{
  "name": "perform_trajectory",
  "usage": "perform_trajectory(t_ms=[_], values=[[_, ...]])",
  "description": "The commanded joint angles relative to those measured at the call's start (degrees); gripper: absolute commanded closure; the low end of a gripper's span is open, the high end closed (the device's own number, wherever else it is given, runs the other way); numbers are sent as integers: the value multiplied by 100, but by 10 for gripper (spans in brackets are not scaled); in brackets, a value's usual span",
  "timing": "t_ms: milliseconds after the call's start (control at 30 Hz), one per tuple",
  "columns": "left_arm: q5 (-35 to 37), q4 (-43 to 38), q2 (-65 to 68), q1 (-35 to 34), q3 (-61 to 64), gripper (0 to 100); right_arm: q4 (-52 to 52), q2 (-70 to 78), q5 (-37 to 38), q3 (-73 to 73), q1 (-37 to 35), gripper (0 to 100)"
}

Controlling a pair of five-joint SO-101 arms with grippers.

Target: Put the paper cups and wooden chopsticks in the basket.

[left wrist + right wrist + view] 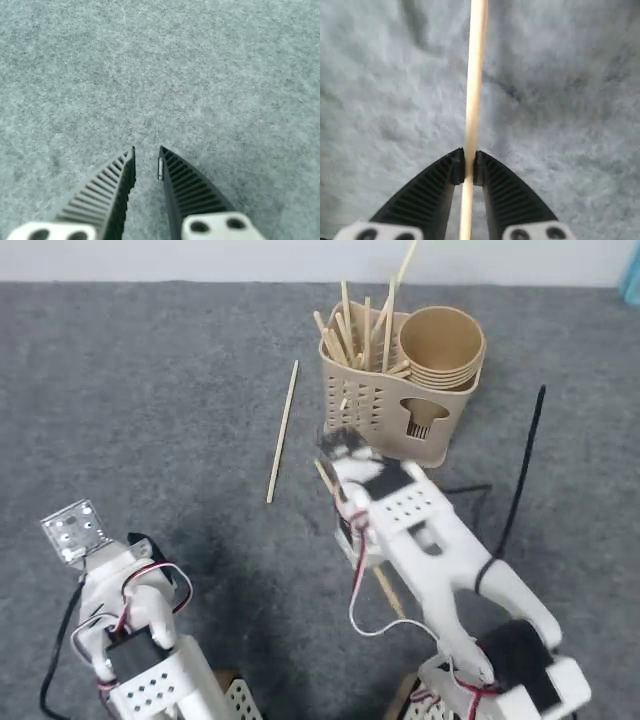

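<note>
The beige slotted basket (385, 405) stands at the far middle of the grey carpet. It holds several wooden chopsticks (350, 335) and a stack of paper cups (441, 343). My right gripper (469, 161) is shut on a wooden chopstick (475, 75), just in front of the basket in the high view (340, 455). That held chopstick (388, 590) runs back under the right arm. Another chopstick (283, 430) lies loose on the carpet to the basket's left. My left gripper (147, 155) hangs over bare carpet, jaws slightly apart with nothing between them.
The left arm (120, 590) sits at the near left, well away from the basket. A black cable (522, 470) trails across the carpet to the right of the basket. A pale wall edge runs along the far side.
</note>
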Motion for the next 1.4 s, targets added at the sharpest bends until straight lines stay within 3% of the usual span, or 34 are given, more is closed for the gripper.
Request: perform_trajectory(t_ms=[0,133,400,733,900,1133,1267,1367], values=[[-62,0,-105,9,-31,930,-180,-382,352,290,418,815],[-62,0,-105,9,-31,930,-171,-453,378,299,646,797],[-62,0,-105,0,-31,930,-215,-391,343,-378,426,976],[-62,0,-105,0,-31,930,-1560,-145,387,-730,585,862],[-62,0,-105,0,-31,930,-2484,673,422,-756,593,862],[-62,0,-105,0,-31,930,-3749,1666,1099,-826,655,861],[-62,0,-105,0,-31,930,-3793,1868,1073,-1099,769,864],[-62,0,-105,0,-31,930,-3793,1921,1108,-1143,760,936]])
